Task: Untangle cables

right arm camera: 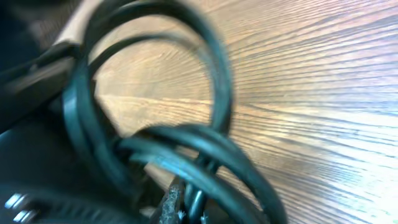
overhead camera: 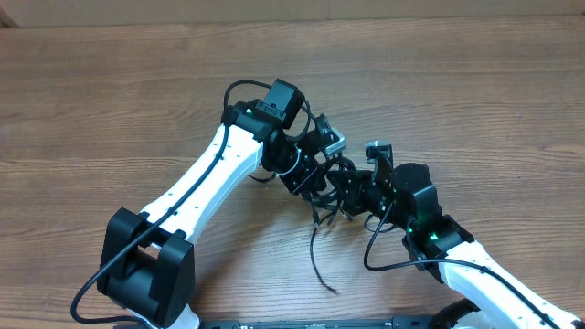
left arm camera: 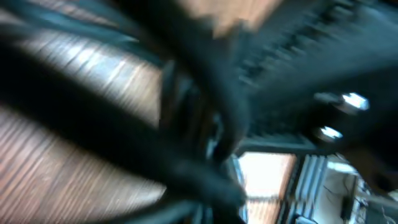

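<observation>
The black cables (overhead camera: 327, 203) hang as a small tangle between my two grippers at the table's middle. One loose strand (overhead camera: 315, 256) trails toward the front edge. My left gripper (overhead camera: 318, 175) is in the tangle from the left and seems shut on it. The left wrist view is motion-blurred, with dark cords (left arm camera: 217, 93) crossing close to the lens. My right gripper (overhead camera: 353, 194) meets the tangle from the right. In the right wrist view, cable loops (right arm camera: 219, 74) fill the frame and the jaws (right arm camera: 189, 208) pinch cords at the bottom.
The wooden table (overhead camera: 110, 110) stretches all round. Thicker black wires (overhead camera: 379, 251) run along both arms. The left arm's base (overhead camera: 146, 270) stands at the front left. A dark strip (overhead camera: 320, 323) lines the front edge.
</observation>
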Motion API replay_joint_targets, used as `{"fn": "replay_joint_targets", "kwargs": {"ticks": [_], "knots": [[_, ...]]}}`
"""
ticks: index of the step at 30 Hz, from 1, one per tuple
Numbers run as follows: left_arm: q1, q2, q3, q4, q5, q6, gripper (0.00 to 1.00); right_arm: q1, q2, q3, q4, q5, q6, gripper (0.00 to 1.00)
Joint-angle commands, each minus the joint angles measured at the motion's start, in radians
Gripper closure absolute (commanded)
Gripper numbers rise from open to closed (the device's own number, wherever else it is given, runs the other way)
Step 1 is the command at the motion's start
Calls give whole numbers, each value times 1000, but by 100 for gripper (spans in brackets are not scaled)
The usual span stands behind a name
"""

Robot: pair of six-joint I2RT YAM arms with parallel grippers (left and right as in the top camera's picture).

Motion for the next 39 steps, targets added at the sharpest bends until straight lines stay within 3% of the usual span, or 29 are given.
{"fn": "replay_joint_targets", "kwargs": {"ticks": [1, 8, 17, 20, 23, 27, 32, 34, 39], "knots": [[-23, -33, 6, -35, 151, 122, 96, -10, -5, 8, 30, 97, 59, 96], [-28, -32, 6, -26, 154, 121, 96, -10, -5, 8, 47, 63, 95, 90], [76, -32, 6, -26, 152, 90, 96, -12, -14, 8, 47, -42, 94, 52], [139, -32, 6, -35, 154, 92, 96, -12, -30, 8, 45, -117, 93, 35], [173, -32, 6, -58, 151, 137, 96, -25, -48, 8, 34, -237, 25, 26], [182, -32, 6, -93, 131, 271, 96, -81, -68, 8, -8, -367, -64, 23], [180, -32, 6, -100, 101, 286, 96, -182, -68, 8, -3, -513, -125, 19], [179, -32, 6, -114, 119, 323, 96, -213, -68, 8, -3, -534, -169, 10], [154, -32, 5, -145, 217, 406, 96, -219, -66, 8, 9, -534, -252, 6]]}}
